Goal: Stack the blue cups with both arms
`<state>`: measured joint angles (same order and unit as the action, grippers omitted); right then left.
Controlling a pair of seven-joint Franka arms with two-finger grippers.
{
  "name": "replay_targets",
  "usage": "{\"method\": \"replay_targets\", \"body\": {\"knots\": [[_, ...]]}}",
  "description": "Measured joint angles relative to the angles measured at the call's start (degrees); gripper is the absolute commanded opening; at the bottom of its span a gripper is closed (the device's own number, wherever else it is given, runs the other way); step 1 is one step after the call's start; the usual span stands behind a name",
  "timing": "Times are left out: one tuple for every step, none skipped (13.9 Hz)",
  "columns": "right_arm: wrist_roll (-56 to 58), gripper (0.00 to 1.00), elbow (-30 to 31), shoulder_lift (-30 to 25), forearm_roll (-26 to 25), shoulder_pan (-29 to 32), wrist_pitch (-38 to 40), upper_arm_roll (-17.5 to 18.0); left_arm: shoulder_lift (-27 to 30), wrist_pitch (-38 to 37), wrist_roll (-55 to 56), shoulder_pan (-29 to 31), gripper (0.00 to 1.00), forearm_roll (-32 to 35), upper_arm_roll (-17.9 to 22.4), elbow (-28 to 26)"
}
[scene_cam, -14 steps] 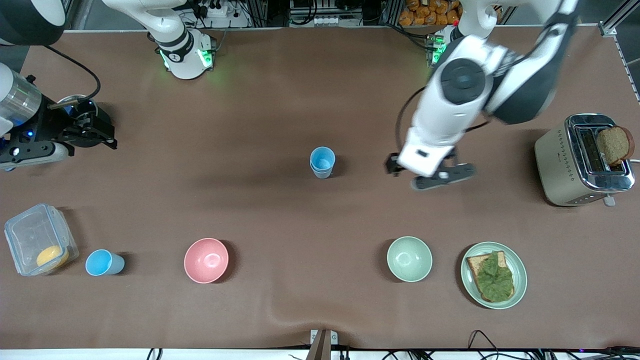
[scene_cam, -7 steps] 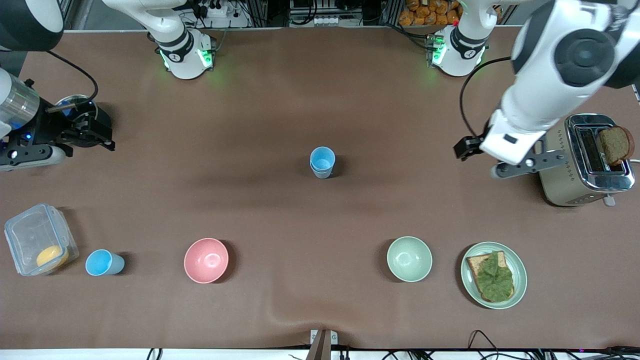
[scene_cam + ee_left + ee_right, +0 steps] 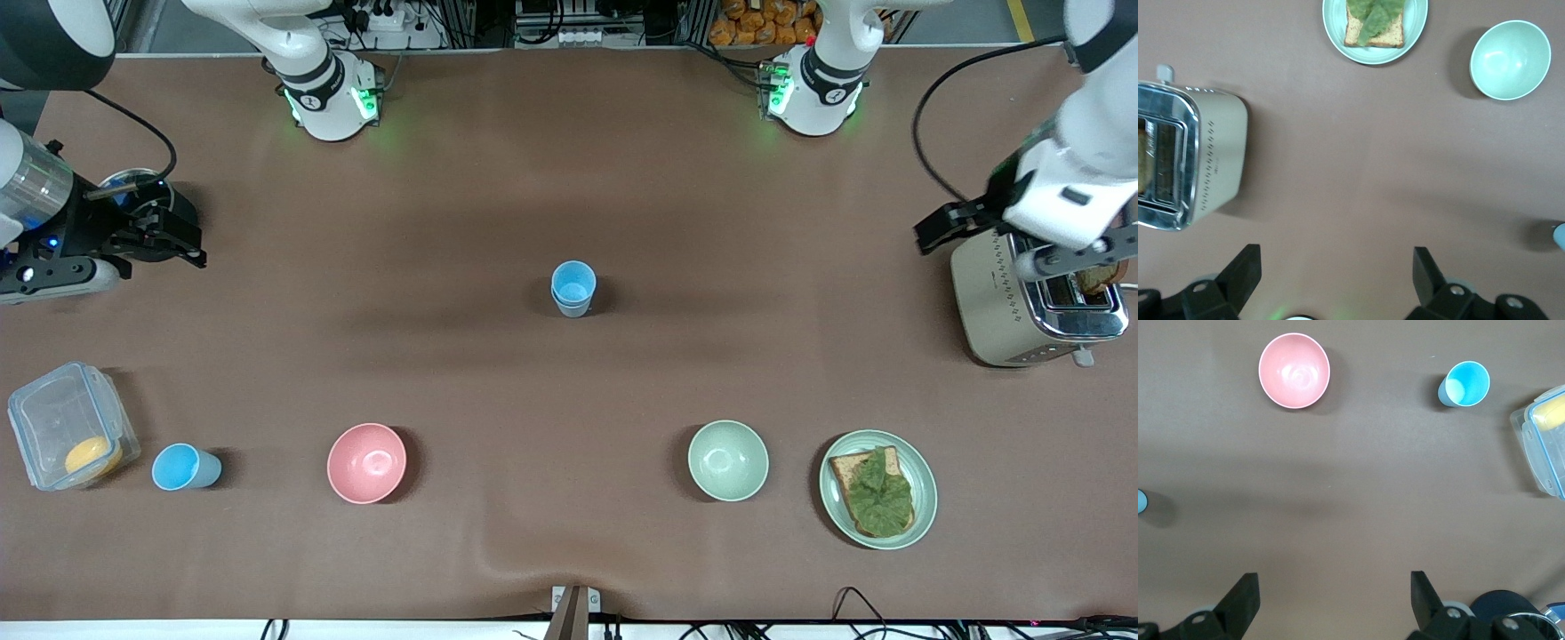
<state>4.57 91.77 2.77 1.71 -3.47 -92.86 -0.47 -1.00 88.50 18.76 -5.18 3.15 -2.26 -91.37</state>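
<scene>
Hovering at nine o'clock of the front view, the right tool [image 3: 1333,581] hangs over the counter [image 3: 498,160] at the right arm's end, its two fingers spread apart and holding nothing. At about eight o'clock a clear lidded container [image 3: 71,425] with something yellow inside stands on the counter, and just beside it, toward the centre, a lone sky-blue cup [image 3: 185,468] stands upright and unstacked. A pink bowl [image 3: 366,462] follows at seven o'clock.

At the very centre stands the cup stack [image 3: 573,289]: two blue rims show, one seated in the other, so that pair looks done. A pale green bowl [image 3: 727,460] sits at five o'clock and a plate [image 3: 925,480] with leaf-topped toast at four o'clock.

At three o'clock the left tool [image 3: 1335,259] hangs over the counter beside the toaster [image 3: 1022,302], fingers likewise spread and empty.

If the lone cup is to join the stack, the risks are plain. It sits so near the container that a wide-open tool coming down may strike the container's wall and shove both. The cup looks light and tapered, so an off-centre pinch could tip it or let it slip. Pressing it crooked into the stack could topple the stack. The left tool, dropping from here, would come down on bare counter beside the toaster.
</scene>
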Motion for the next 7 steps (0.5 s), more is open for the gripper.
{"method": "replay_targets", "body": {"knots": [[0.0, 1.00, 0.0, 0.0, 0.0, 0.0, 0.0, 0.0, 0.2, 0.0, -2.1, 0.2, 1.00, 0.0, 0.5, 0.1], [0.0, 1.00, 0.0, 0.0, 0.0, 0.0, 0.0, 0.1, 0.2, 0.0, -3.4, 0.3, 1.00, 0.0, 0.7, 0.3], [0.0, 1.00, 0.0, 0.0, 0.0, 0.0, 0.0, 0.1, 0.2, 0.0, -4.0, 0.4, 1.00, 0.0, 0.8, 0.5], [0.0, 1.00, 0.0, 0.0, 0.0, 0.0, 0.0, 0.1, 0.2, 0.0, -4.1, 0.4, 1.00, 0.0, 0.8, 0.8], [0.0, 1.00, 0.0, 0.0, 0.0, 0.0, 0.0, 0.1, 0.2, 0.0, -4.2, 0.4, 1.00, 0.0, 0.8, 1.0], [0.0, 1.00, 0.0, 0.0, 0.0, 0.0, 0.0, 0.1, 0.2, 0.0, -4.6, 0.4, 1.00, 0.0, 0.8, 1.3], [0.0, 1.00, 0.0, 0.0, 0.0, 0.0, 0.0, 0.1, 0.2, 0.0, -5.8, 0.4, 1.00, -0.1, 0.7, 1.5]]}}
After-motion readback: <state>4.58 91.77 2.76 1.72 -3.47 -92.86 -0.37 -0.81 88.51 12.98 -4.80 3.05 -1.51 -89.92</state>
